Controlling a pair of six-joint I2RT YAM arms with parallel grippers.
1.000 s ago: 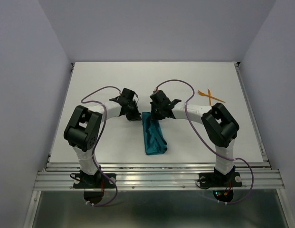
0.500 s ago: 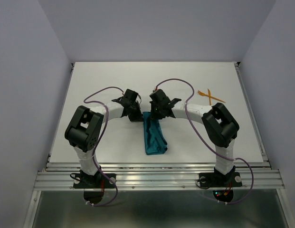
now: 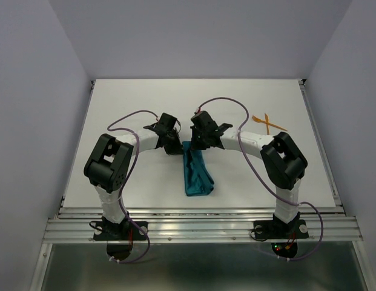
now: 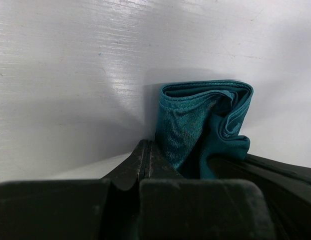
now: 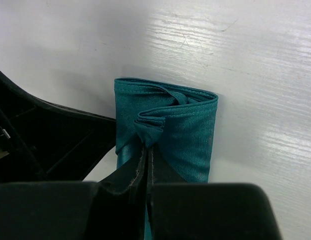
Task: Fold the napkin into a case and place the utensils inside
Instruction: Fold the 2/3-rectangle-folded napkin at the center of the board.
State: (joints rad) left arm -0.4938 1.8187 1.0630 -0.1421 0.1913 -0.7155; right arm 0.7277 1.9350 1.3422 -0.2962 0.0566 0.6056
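one fold: napkin's (image 5: 185,130) far end, pinched by closed right gripper (image 5: 146,150)
left gripper (image 4: 145,150): closed, hold unclear
risk: uneven pull may unfold it

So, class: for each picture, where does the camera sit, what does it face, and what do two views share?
Top external: above and behind the bases, looking down on the white table; left arm and right arm show.
Left wrist: on the left arm, facing the folded teal cloth napkin; its shut jaws show.
Right wrist: on the right arm, facing that napkin; jaws shut on a fold.
Shared: the napkin.
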